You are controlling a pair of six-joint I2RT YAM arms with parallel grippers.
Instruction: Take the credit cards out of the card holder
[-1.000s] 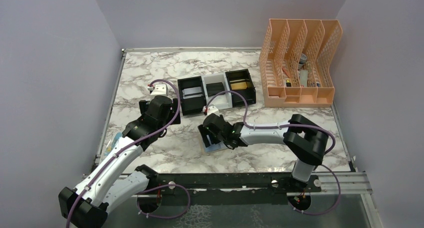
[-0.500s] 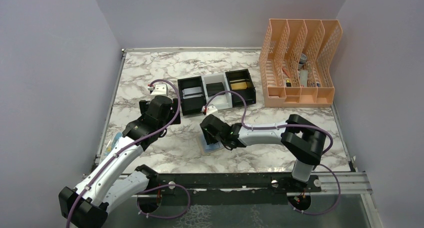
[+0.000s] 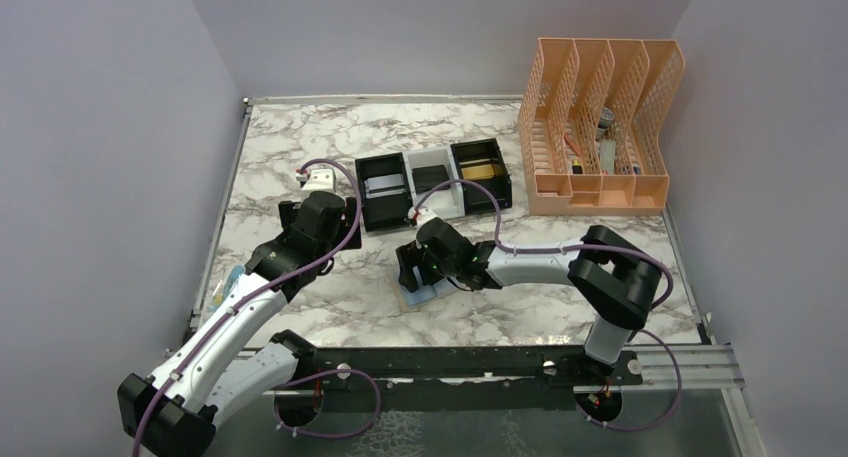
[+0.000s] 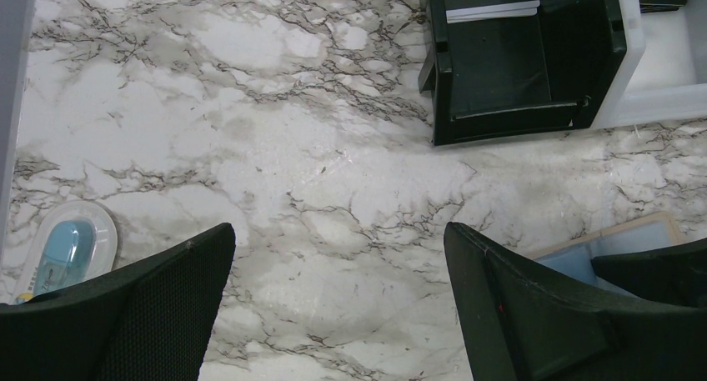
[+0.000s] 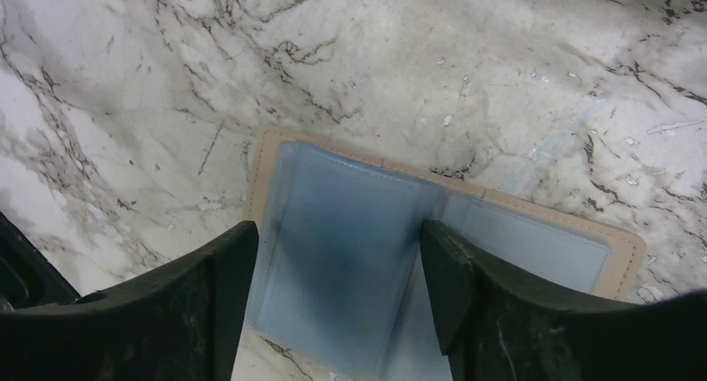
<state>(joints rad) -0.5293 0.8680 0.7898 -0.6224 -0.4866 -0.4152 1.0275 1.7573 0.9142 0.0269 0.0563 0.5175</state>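
Now the right gripper, jaws spread and empty, hovers low over the holder, lying open and flat near the worktop's front edge, while the left gripper, spread wide, hangs just left of it and the cards sit in bins mid-worktop.

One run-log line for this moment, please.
left claw: open, above table | right claw: open, over card holder | card holder: open flat, visible pockets look empty | credit cards: in bins
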